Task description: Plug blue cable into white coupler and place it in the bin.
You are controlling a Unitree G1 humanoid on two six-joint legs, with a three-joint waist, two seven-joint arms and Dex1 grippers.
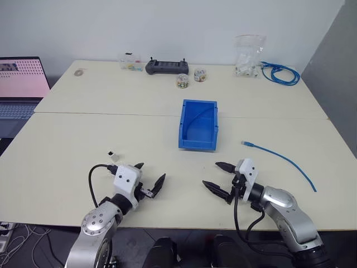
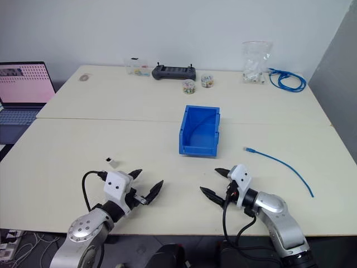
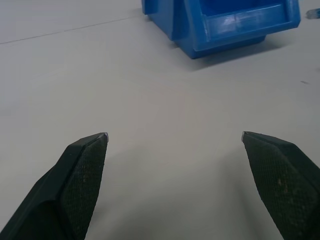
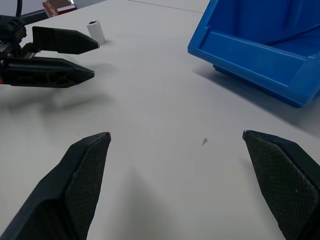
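The bright blue bin [image 1: 199,125] stands upright mid-desk, open top up. Well off to its right the thin blue cable [image 1: 279,156] lies in a loose strand, plug end toward the bin. The tiny white coupler [image 1: 113,156] sits far left.

Bin [image 1: 198,138]: bright blue. Cable [image 1: 279,157]: light blue; coupler [image 1: 113,156]: white with a dark opening. Table [image 1: 72,139]: plain cream; gripper fingers [image 4: 80,180]: black, finely textured pads.
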